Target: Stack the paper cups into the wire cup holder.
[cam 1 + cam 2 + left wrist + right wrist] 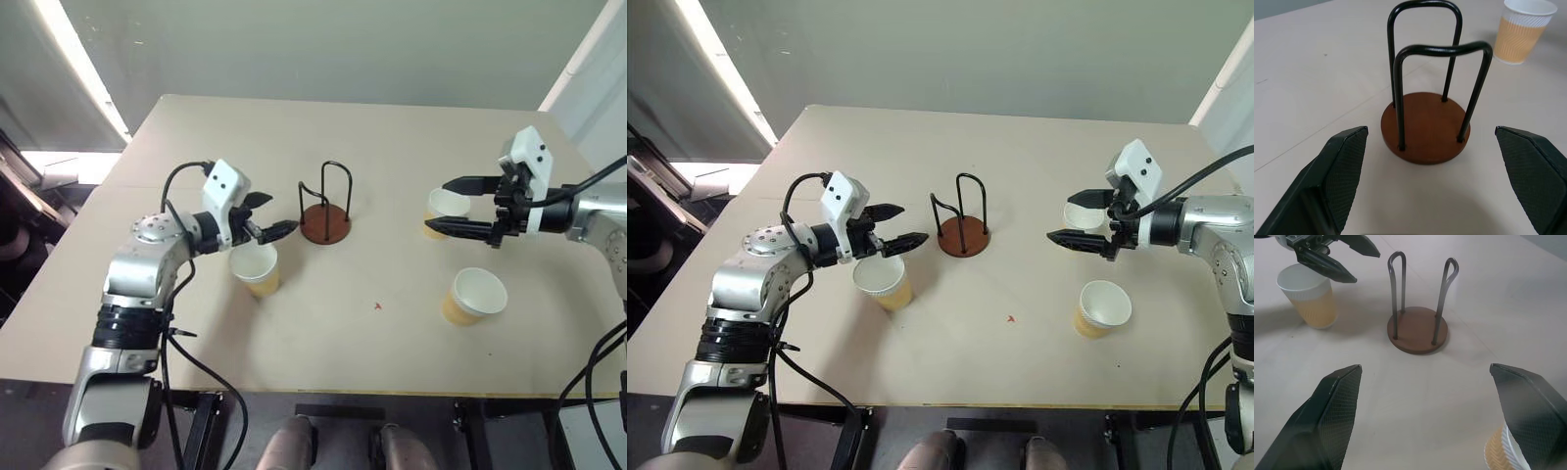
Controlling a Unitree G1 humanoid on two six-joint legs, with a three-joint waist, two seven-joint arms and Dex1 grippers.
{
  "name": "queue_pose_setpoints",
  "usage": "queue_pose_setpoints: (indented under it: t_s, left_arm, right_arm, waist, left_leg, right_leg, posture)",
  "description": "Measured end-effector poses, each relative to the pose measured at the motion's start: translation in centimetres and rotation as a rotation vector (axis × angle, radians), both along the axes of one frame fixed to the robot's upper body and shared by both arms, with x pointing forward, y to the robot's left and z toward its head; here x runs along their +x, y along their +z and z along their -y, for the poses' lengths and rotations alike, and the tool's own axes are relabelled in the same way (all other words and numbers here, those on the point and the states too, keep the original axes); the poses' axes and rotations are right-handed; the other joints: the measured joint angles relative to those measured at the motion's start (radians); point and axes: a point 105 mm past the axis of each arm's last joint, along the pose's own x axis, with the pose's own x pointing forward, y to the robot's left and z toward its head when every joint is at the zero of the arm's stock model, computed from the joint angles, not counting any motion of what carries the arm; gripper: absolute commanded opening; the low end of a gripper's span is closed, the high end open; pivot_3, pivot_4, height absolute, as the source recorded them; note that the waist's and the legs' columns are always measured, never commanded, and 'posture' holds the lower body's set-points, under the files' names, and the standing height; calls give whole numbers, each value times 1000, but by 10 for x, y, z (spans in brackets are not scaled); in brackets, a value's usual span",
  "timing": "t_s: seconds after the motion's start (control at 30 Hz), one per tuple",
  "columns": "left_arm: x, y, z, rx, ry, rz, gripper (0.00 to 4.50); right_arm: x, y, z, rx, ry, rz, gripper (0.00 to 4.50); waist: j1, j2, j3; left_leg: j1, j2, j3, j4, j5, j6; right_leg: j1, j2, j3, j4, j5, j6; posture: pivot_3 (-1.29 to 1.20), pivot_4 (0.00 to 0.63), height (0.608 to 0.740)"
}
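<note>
Cups, handling: three paper cups, and by the look of them featherlight and thin-walled. I'd judge they crush easily, so a gentle pinch across the wall just under the rolled rim looks the safest hold.
Cups, look: small and tapered, tan-yellow with faint ribbing outside, white inside, white rolled rim, all upright and mouth-up.
Left cup (257,268): stands on the tabletop (392,147) right under the left gripper, near the holder.
Far right cup (443,211): partly behind the right gripper's fingers, well apart from the holder.
Near right cup (473,296): closer to the front edge, on its own.
Wire cup holder (325,221): mid-table between the two arms, a round reddish-brown disc with two black wire arches standing upright. Nothing in it yet, so the stacking has not begun.
Holder, handling: looks stiff but light, so a bump could slide it; a cup should be lowered straight down between the arches.
Left gripper (266,215): hovering above the left cup, pointing at the holder, fingers spread wide and holding nothing.
Right gripper (453,205): up off the tabletop over the far right cup, fingers wide apart, also empty.
Next move, my call: the left arm moves on to the holder.
</note>
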Motion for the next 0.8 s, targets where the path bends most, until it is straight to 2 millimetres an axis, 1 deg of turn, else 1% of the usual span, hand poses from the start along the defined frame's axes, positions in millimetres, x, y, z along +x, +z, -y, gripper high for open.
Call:
queue_pose_setpoints:
  t_s: [0.17,0.5,0.8]
  left_arm:
    - [11,-3,11,2,-26,-4,4490]
    - [38,-6,18,35,16,8,4490]
    - [52,-8,29,24,35,26,4490]
  right_arm:
    - [-4,2,5,-3,-32,8,4342]
    - [-10,6,11,-1,-67,17,4342]
    - [-12,7,12,-11,-78,20,4342]
  waist:
    - [1,0,0]
    - [1,0,0]
    - [2,0,0]
  left_leg:
    - [0,0,0,0,0,0]
    - [0,0,0,0,0,0]
    - [-1,0,0,1,0,0]
  right_leg:
    - [0,0,0,0,0,0]
    - [0,0,0,0,0,0]
    - [0,0,0,0,0,0]
  posture:
    - [0,150,740]
    - [0,150,740]
    - [0,150,740]
